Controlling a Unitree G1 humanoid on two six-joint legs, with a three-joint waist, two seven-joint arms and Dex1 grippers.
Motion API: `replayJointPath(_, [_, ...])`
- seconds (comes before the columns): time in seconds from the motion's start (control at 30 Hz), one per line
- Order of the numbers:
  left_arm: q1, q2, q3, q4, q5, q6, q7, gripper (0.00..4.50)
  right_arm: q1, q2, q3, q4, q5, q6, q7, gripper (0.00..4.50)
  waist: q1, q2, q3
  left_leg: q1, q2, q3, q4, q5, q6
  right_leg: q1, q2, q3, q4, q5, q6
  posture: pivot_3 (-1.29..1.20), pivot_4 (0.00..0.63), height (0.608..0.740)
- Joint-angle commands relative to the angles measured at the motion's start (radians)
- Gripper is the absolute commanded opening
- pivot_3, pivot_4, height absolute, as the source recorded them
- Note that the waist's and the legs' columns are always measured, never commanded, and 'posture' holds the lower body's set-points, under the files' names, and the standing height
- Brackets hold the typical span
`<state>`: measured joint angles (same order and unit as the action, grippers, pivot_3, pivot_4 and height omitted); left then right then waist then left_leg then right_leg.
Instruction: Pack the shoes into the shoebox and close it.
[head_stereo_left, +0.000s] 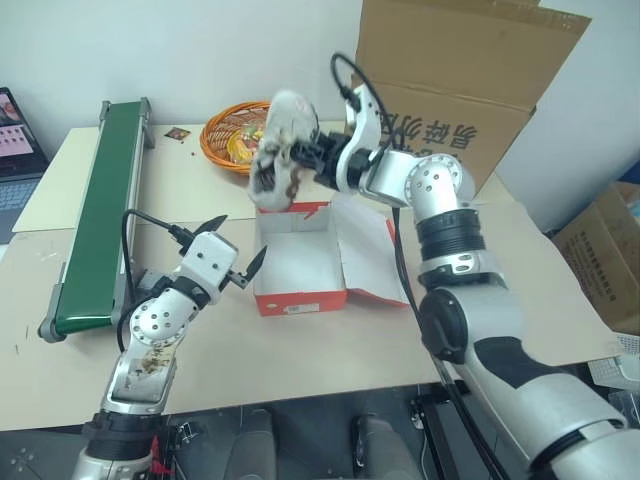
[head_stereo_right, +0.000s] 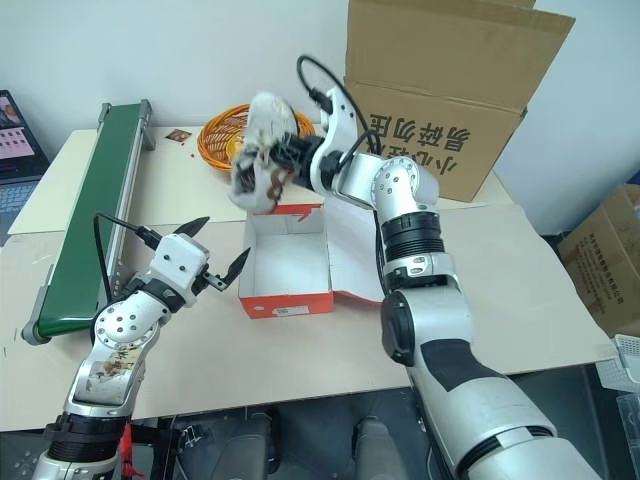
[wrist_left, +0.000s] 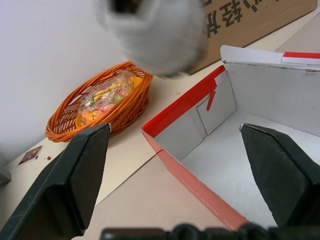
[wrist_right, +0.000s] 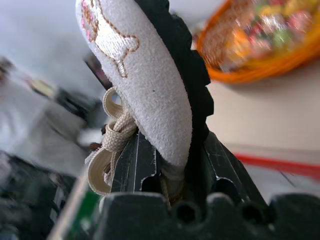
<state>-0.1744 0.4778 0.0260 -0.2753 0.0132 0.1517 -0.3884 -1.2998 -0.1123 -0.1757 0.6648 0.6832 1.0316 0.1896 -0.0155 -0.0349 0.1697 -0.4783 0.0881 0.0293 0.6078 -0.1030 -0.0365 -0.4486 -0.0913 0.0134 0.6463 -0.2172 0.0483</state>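
- The left gripper (head_stereo_left: 232, 250) is held low at the robot's left, pointing roughly level, forward and toward the right, with its jaws spread wide and nothing between them.
- In the left wrist view its two black fingers (wrist_left: 67, 192) stand far apart.
- The right arm reaches forward and bends across toward the middle, raised well higher than the left.
- The right gripper (head_stereo_left: 300, 160) points leftward and slightly down.
- Its jaws are clamped on a shoe (head_stereo_left: 278, 150), pinching it near the laces, as the right wrist view shows.
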Motion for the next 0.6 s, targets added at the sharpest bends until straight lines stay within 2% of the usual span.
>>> replayJointPath(0.03, [-0.019,0.045,0.021,-0.012,-0.006,-0.013,-0.043,4.44,-0.074,-0.059,0.047,-0.115,0.007,0.246,0.026,0.49,0.000,0.000,0.000,0.000,0.000,0.000,0.000,0.000,0.000,-0.001,0.000,0.000,0.000,0.000,0.000,0.00,0.150,0.709])
replayJointPath(0.13, [-0.030,0.079,0.015,-0.011,-0.006,-0.032,-0.081,4.44,-0.094,-0.098,0.056,-0.132,-0.005,0.403,0.014,0.49,0.000,0.000,0.000,-0.001,0.000,0.000,0.000,0.000,0.000,-0.002,0.000,0.000,0.001,0.000,0.000,0.00,0.150,0.709])
replayJointPath(0.27, [-0.017,0.127,-0.010,-0.035,-0.042,-0.044,-0.182,4.44,-0.096,-0.110,0.054,-0.137,-0.045,0.521,-0.004,0.49,0.000,0.000,0.000,-0.001,0.000,0.000,0.000,0.000,0.000,-0.002,0.000,0.000,0.001,0.000,0.000,0.00,0.150,0.709])
replayJointPath(0.43, [0.062,0.249,-0.007,-0.108,-0.142,-0.013,-0.387,4.44,-0.068,-0.108,0.090,-0.109,-0.110,0.536,0.016,0.49,-0.003,0.000,0.000,-0.001,0.000,0.001,-0.001,0.000,0.000,-0.004,0.000,0.001,0.001,0.000,-0.001,0.00,0.150,0.709])
replayJointPath(0.6, [0.099,0.376,0.109,-0.130,-0.301,0.061,-0.544,4.44,-0.038,-0.089,0.127,-0.047,-0.165,0.474,0.055,0.49,-0.004,0.001,0.000,-0.003,0.001,0.001,0.000,0.000,0.000,-0.006,0.000,0.000,0.001,-0.001,-0.002,0.00,0.150,0.709])
